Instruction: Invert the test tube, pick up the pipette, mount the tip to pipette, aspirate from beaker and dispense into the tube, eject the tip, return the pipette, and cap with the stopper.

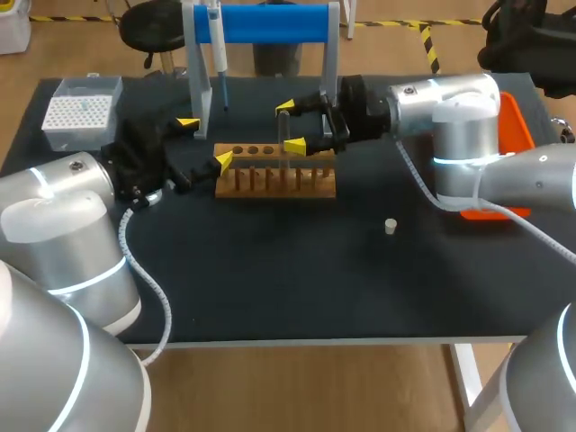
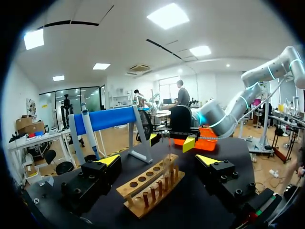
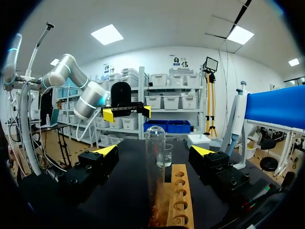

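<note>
Left gripper (image 1: pixel 205 142) and right gripper (image 1: pixel 290 127), both open-fingered, by one rack (image 1: pixel 270 184) (one tube (image 3: pixel 155 157) upright); one stopper (image 1: pixel 391 226) apart

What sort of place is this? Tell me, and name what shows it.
Probably a laboratory bench set up for robot trials: a wooden rack bearing an upright glass test tube, a pipette hanging on a blue stand, and a box of pipette tips.
</note>
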`<state>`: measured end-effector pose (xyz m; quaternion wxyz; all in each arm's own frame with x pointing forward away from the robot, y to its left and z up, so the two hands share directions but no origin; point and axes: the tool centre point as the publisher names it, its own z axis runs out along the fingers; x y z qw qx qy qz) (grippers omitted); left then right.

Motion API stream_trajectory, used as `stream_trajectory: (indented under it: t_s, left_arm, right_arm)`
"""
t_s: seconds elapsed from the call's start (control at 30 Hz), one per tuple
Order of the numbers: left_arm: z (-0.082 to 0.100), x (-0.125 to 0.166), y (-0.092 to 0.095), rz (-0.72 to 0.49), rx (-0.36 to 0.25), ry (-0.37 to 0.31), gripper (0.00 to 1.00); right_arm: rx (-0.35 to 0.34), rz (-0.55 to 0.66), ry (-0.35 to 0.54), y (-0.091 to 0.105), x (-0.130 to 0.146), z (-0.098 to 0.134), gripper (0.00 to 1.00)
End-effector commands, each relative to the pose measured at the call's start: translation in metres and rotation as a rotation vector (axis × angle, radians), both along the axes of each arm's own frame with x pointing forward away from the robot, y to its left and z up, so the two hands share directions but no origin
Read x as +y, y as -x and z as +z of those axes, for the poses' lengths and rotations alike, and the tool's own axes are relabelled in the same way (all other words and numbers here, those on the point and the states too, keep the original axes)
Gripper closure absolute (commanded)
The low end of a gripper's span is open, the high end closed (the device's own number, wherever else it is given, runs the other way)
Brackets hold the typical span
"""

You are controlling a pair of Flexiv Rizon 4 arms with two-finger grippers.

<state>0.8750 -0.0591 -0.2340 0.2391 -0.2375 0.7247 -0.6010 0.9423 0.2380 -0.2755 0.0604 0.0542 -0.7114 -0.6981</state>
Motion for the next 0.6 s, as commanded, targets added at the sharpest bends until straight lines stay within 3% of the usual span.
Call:
stream_trajectory:
  t_s: [0.03, 0.43, 0.6]
  left_arm:
    - [-0.0008, -0.0005, 0.0018, 0.005, -0.003, 0.000, 0.00]
    - [-0.0008, -0.0005, 0.0018, 0.005, -0.003, 0.000, 0.00]
    - [-0.0008, -0.0005, 0.0018, 0.005, -0.003, 0.000, 0.00]
  right_arm:
    - [-0.005, -0.010, -0.002, 0.0030, 0.0028, -0.0006, 0.00]
    - [-0.007, -0.022, 0.001, 0.0062, 0.0109, -0.0022, 0.16]
    - [-0.003, -0.025, 0.004, 0.0060, 0.0115, -0.0036, 0.35]
